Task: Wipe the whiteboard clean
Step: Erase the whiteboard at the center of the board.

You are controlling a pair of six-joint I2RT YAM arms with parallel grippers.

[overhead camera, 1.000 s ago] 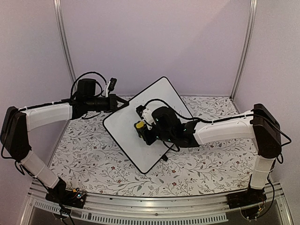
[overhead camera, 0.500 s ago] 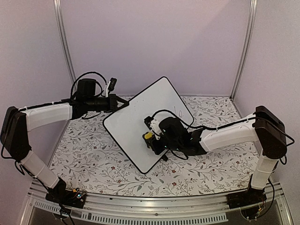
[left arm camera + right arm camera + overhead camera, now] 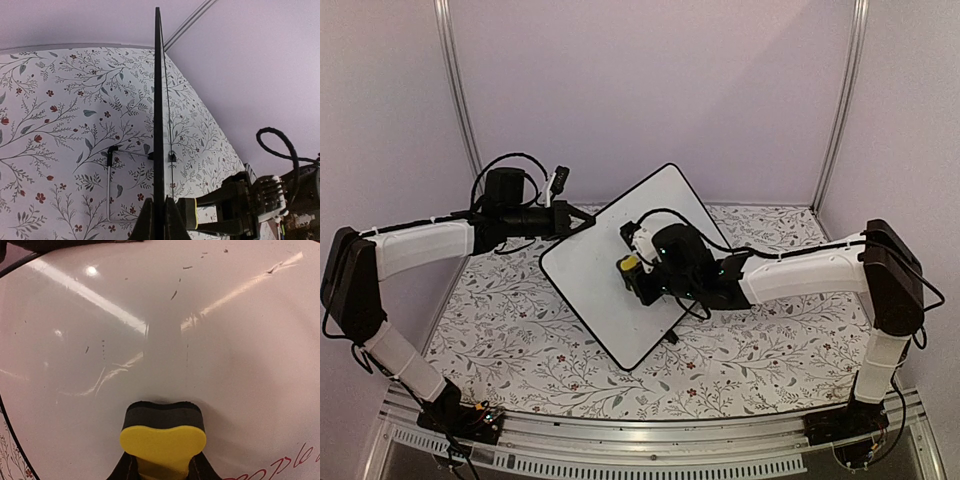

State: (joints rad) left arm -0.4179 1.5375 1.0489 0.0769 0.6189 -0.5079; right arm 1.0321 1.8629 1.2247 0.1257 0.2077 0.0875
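Above the floral-print worktop, the black-framed white whiteboard stands tilted, left jaws clamped on its ten-o'clock edge. Right jaws, clamped on a yellow-backed felt eraser, press its face; shoving hard could lever it loose.

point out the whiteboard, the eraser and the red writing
whiteboard (image 3: 585, 275): top view, bare white face near its left corner
eraser (image 3: 163, 438): right wrist view, its yellow back
red writing (image 3: 278, 466): right wrist view, a letter at the bottom right
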